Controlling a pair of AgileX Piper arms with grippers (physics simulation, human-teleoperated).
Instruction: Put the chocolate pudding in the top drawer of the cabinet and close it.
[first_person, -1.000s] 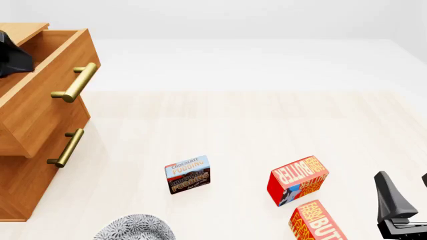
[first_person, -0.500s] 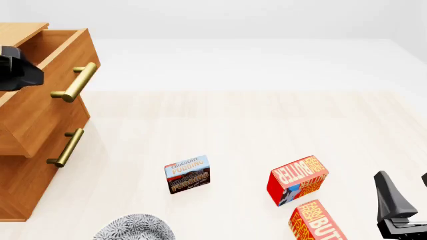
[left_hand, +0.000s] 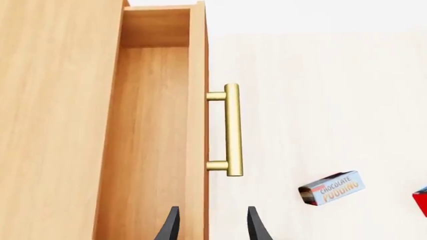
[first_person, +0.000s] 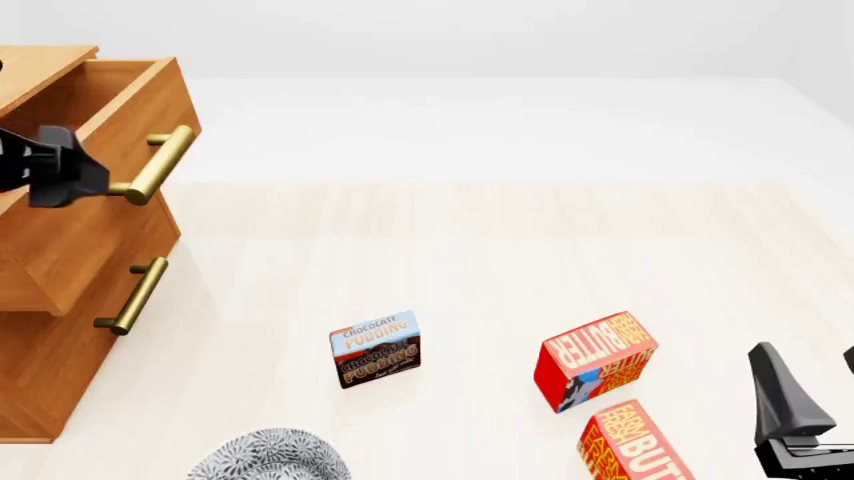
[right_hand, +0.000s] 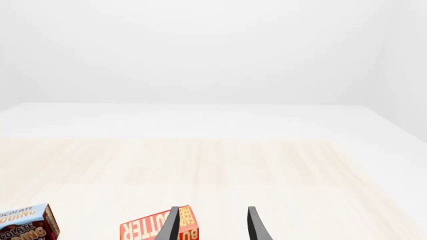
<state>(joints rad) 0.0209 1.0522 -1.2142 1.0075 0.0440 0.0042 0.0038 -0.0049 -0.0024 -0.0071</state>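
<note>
The chocolate pudding (first_person: 376, 348) stands on the table near the front middle, and it also shows in the left wrist view (left_hand: 331, 188) and the right wrist view (right_hand: 27, 226). At the left is the cabinet (first_person: 54, 330) with its top drawer (first_person: 94, 190) pulled open; the drawer's inside (left_hand: 150, 140) holds nothing. My left gripper (first_person: 60, 168) hovers open above the drawer's front panel, just short of the brass handle (left_hand: 231, 130). One of its fingers (left_hand: 171, 226) is over the drawer's inside and the other is outside the panel. My right gripper (first_person: 809, 370) is open and holds nothing at the front right.
Two red-orange butter boxes (first_person: 597, 360) (first_person: 638, 445) lie right of the pudding, close to the right gripper. A grey patterned dish (first_person: 274, 458) sits at the front edge, left of the pudding. The lower drawer (first_person: 80, 310) is shut, and its handle (first_person: 131, 295) sticks out.
In the front view my left gripper has moved right and down, from over the drawer's inside to its front panel beside the handle. The right arm and the boxes have not moved.
</note>
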